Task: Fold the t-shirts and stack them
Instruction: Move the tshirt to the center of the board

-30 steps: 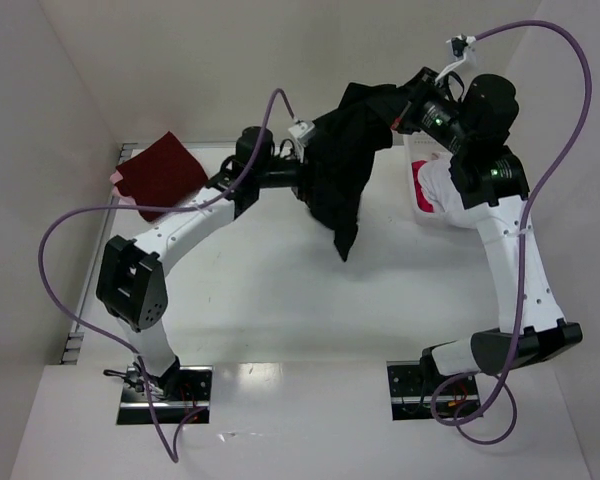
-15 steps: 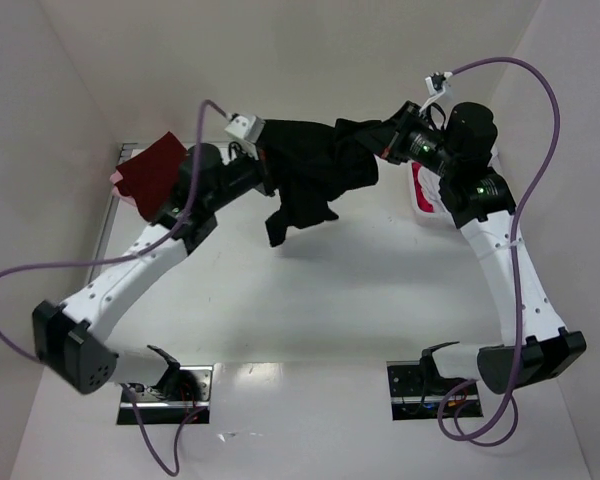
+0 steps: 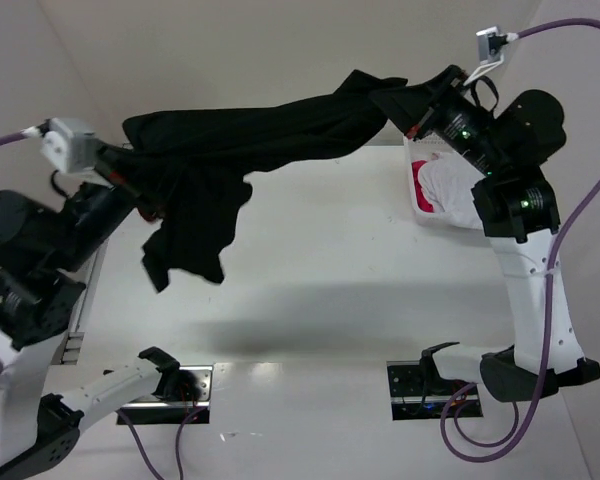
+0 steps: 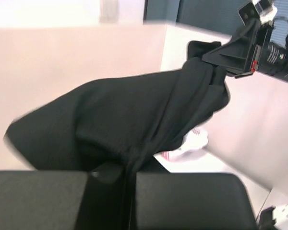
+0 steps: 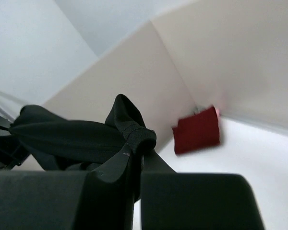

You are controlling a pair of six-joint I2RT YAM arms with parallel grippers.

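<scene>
A large black t-shirt (image 3: 260, 135) hangs stretched in the air between my two grippers, high above the table. My left gripper (image 3: 130, 172) is shut on its left end, and a loose part droops below it (image 3: 190, 235). My right gripper (image 3: 412, 104) is shut on a bunched hem at its right end. In the left wrist view the black cloth (image 4: 134, 115) runs from my left gripper (image 4: 127, 175) up to the right gripper. The right wrist view shows my right gripper (image 5: 139, 165) pinching a rolled edge (image 5: 137, 134). A folded dark red t-shirt (image 5: 197, 130) lies by the far wall.
A white basket (image 3: 420, 218) stands at the back right of the table and holds a white shirt (image 3: 452, 185) and a pink-red one (image 3: 423, 190). Purple cables loop off both arms. White walls close in the table at the left, back and right.
My left gripper has shut on the black t-shirt and swung far to the left and up. The shirt, bunched before, is now pulled out long between the two grippers.
</scene>
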